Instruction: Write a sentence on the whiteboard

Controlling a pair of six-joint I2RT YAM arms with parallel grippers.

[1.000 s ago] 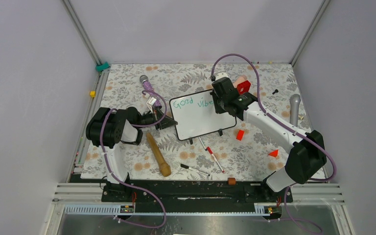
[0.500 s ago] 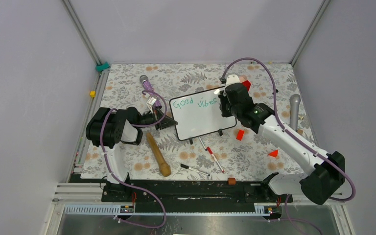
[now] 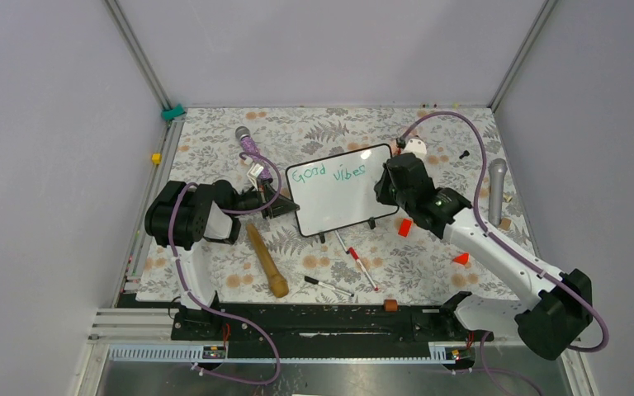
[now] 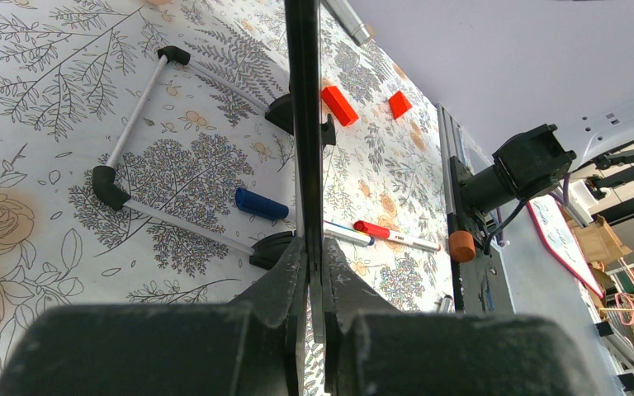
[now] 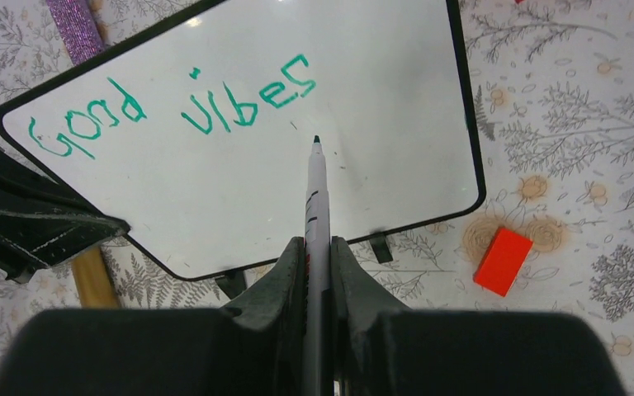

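Centrally on the mat (image 3: 206,148), the whiteboard (image 3: 340,206), bearing the sentence (image 5: 173,103) "Good vibes". Left edge pinched by the left gripper (image 4: 307,252); green marker (image 5: 317,177) pinched by the right gripper (image 5: 318,247), tip under the words. Close by: red block (image 5: 503,261), gold microphone (image 3: 266,260), pens (image 3: 361,266).

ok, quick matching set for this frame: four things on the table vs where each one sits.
Things: 1 whiteboard; 2 green marker; 3 gold microphone; 4 red block.
Places: A held by the right gripper; B loose on the mat, just right of the whiteboard; C edge clamped in the left gripper; D loose on the mat, near the left gripper.
Pairs: 1-C; 2-A; 3-D; 4-B.
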